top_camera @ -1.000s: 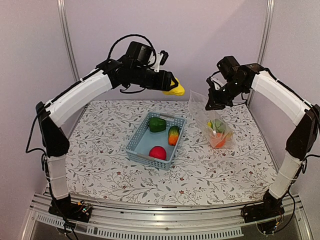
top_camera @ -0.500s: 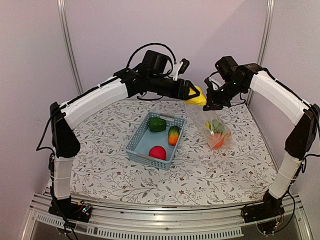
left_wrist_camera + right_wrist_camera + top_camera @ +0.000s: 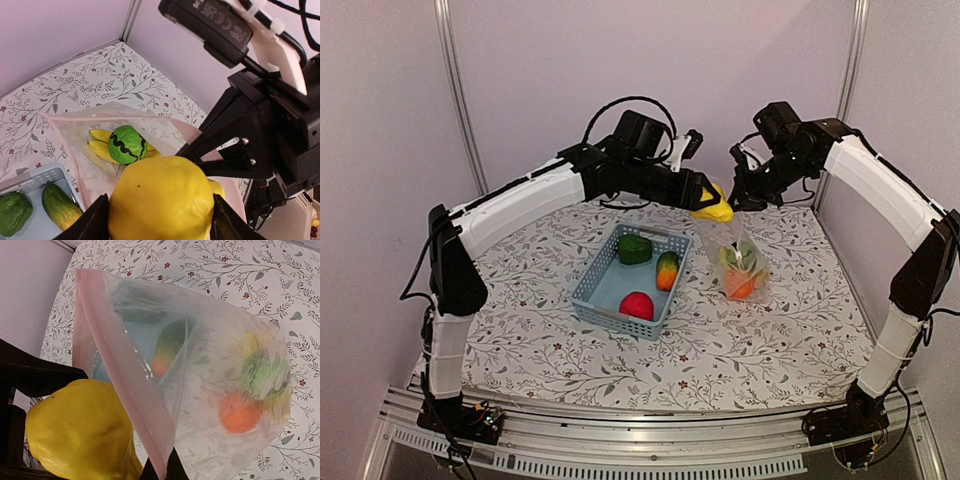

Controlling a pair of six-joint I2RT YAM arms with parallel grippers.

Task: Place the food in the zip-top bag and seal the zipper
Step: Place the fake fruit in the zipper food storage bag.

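Two fingers of the left gripper (image 3: 159, 221) stand apart, clamped on a lumpy yellow fruit (image 3: 160, 192) right at the open mouth of the zip-top bag (image 3: 742, 268), at the bag's 11 o'clock in the top view. The right gripper (image 3: 738, 196) is pinched tight on the zipper (image 3: 117, 370) — the pinkish strip along the mouth — and holds that edge up above the table (image 3: 520, 330). Inside the bag lie a green striped melon (image 3: 127, 144), a banana (image 3: 99, 135) and an orange (image 3: 239, 412). At the bag's 9 o'clock sits the basket (image 3: 582, 298) — green pepper (image 3: 634, 248) at its 12 o'clock end, mango (image 3: 667, 270) at 3 o'clock, red apple (image 3: 636, 305) toward 6 o'clock.
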